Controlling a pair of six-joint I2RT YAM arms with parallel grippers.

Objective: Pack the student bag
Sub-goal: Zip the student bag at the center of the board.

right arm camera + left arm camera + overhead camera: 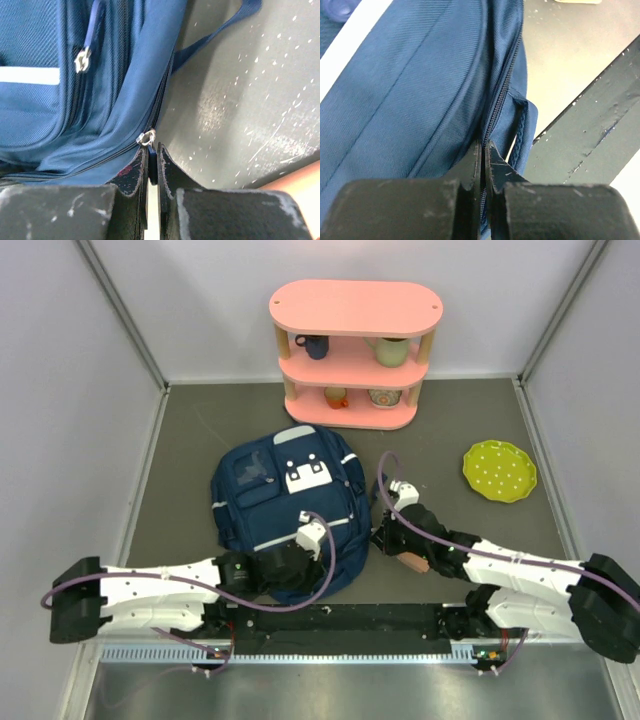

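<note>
Left wrist view puts the left gripper (pixel 484 152) with its two dark fingers pressed together on the zipper line of the student bag (pixel 410 100), a sliver of navy fabric caught at the tips. Just to the right of them a narrow blue strap loop (pixel 521 127) hangs off the bag's side. Beyond it comes pale table (pixel 560 55), crossed by a black rail (pixel 585 135). On the other side, the right gripper (pixel 152 150) is likewise closed, pinching the blue tab of a zipper pull (pixel 146 137) whose small metal ring sits right at the fingertips, on the bag's lower edge. Further up that view a second metal slider (pixel 82 59) hangs on a front pocket zip, a white stripe (pixel 30 75) runs beside it, and a blue strap (pixel 215 35) trails onto the speckled grey table. From above, the bag lies flat in the middle of the table between the two arms, its white patch (pixel 305 473) facing up, the left arm at its near edge and the right arm at its right side. A green dotted plate (pixel 499 470) lies well apart to the right. Behind the bag stands a pink shelf (pixel 355 308) holding a blue mug (pixel 313 345), a green cup (pixel 392 351), an orange cup (pixel 336 397) and a patterned bowl (pixel 384 397).
</note>
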